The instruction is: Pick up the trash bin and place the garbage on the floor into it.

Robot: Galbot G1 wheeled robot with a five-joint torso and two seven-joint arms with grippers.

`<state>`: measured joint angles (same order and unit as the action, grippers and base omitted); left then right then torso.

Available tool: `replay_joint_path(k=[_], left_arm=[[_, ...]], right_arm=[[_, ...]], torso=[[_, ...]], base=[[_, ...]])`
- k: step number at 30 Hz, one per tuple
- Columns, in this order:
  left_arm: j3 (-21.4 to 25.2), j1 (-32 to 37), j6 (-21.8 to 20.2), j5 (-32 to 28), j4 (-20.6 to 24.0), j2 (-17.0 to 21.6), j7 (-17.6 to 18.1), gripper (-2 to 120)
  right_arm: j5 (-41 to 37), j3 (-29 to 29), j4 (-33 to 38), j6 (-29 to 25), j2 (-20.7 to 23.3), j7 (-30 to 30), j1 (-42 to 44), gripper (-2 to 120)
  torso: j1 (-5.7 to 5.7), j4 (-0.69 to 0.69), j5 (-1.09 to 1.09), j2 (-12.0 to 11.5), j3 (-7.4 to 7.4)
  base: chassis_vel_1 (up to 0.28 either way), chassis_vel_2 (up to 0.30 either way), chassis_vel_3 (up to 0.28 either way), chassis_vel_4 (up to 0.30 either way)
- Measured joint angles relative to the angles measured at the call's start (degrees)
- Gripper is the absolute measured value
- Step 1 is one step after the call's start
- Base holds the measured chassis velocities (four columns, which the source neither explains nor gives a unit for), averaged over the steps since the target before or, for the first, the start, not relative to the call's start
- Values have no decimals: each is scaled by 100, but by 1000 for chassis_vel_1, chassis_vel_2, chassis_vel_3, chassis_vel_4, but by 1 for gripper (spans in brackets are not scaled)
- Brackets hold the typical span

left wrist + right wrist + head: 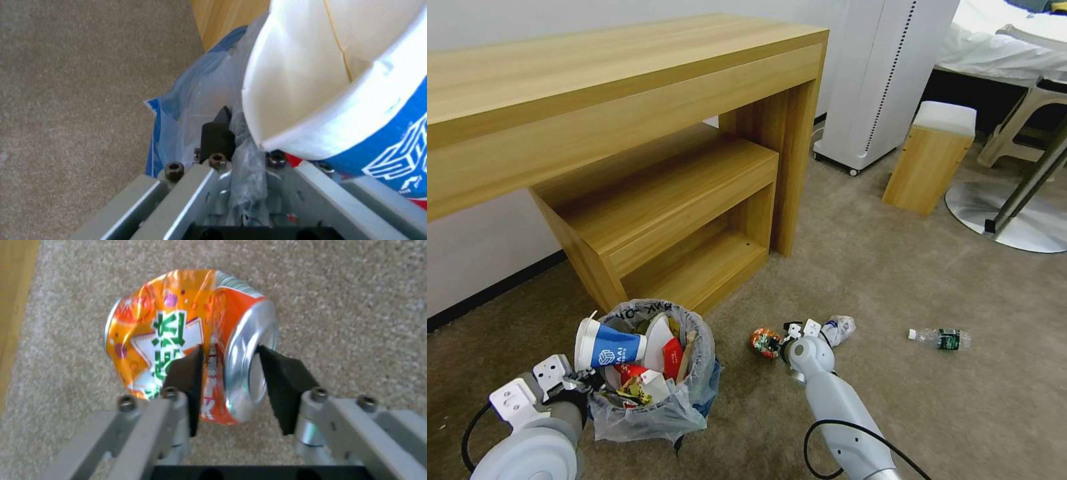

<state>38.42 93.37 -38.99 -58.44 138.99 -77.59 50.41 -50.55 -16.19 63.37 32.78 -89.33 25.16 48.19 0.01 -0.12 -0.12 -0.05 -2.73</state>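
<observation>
The trash bin (pixel 654 400), lined with a crinkly whitish bag, sits low at the front left, stuffed with a blue-white paper cup (pixel 606 345), red wrappers and other garbage. My left gripper (pixel 582 385) (pixel 244 146) is shut on the bag at the bin's rim (pixel 209 86), right under the cup (pixel 338 100). On the beige floor (pixel 894 280) lies a crushed orange can (pixel 765 342) (pixel 178 340). My right gripper (pixel 792 331) (pixel 229 355) is down on it, its pads (pixel 184 373) closing on the can's end rim. Crumpled paper (pixel 838 329) and a green-labelled bottle (pixel 944 339) lie to the right.
A wooden desk (pixel 627 80) with a lower shelf unit (pixel 680 220) stands just behind the bin. A small wooden stool (pixel 930 157), a white wheeled appliance (pixel 887 80) and a round metal table base (pixel 1014 220) stand at the back right. Open carpet stretches to the front right.
</observation>
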Motion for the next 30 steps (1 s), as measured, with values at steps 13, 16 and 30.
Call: replay_joint_path(k=[13,16,30], left_arm=[[-24,-8,8,-4,-29,11,2,1],[-61,-5,9,-8,-51,9,2,1],[-587,88,34,-210,-116,-106,99,1]], right_arm=[[192,203,695,-284,334,-221,346,7],[169,350,1375,-424,595,-338,580,7],[-822,789,4362,-1360,1353,-2069,1210,7]], torso=[[0,0,1,0,-1],[0,0,1,0,-1],[0,0,0,0,0]], base=[[0,0,0,0],[0,0,0,0],[0,0,0,0]])
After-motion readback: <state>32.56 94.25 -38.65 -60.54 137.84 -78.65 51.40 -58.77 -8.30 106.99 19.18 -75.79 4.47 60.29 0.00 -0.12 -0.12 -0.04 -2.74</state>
